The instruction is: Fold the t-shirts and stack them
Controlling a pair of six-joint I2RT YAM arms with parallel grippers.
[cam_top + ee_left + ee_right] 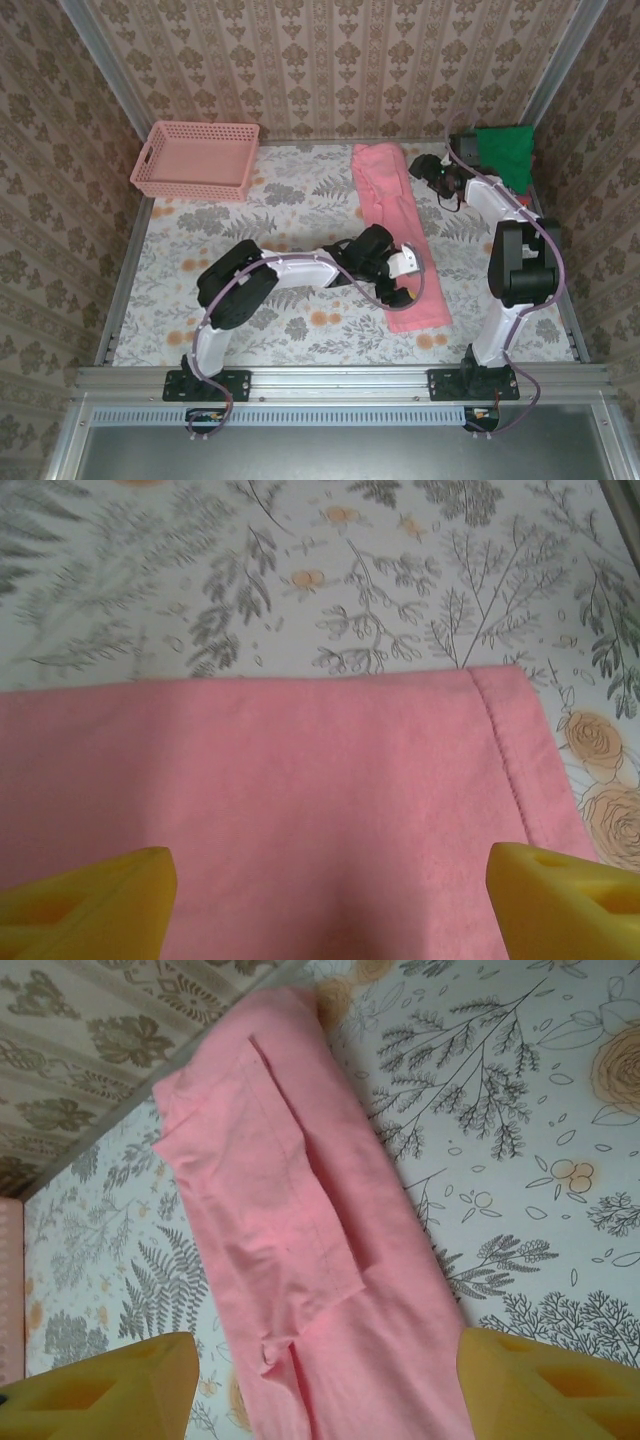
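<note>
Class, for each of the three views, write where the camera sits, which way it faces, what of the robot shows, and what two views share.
Top external: above, behind the bases, looking down on the table, left arm, right arm.
Left wrist: on the left arm, facing down at the hemmed end of the pink t-shirt; left gripper shows.
Right wrist: on the right arm, facing the shirt's far end; right gripper shows.
Shared: the pink t-shirt.

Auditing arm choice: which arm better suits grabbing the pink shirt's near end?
Likely left: left gripper hangs open over the pink shirt near its hem; right gripper is at the far end.
</note>
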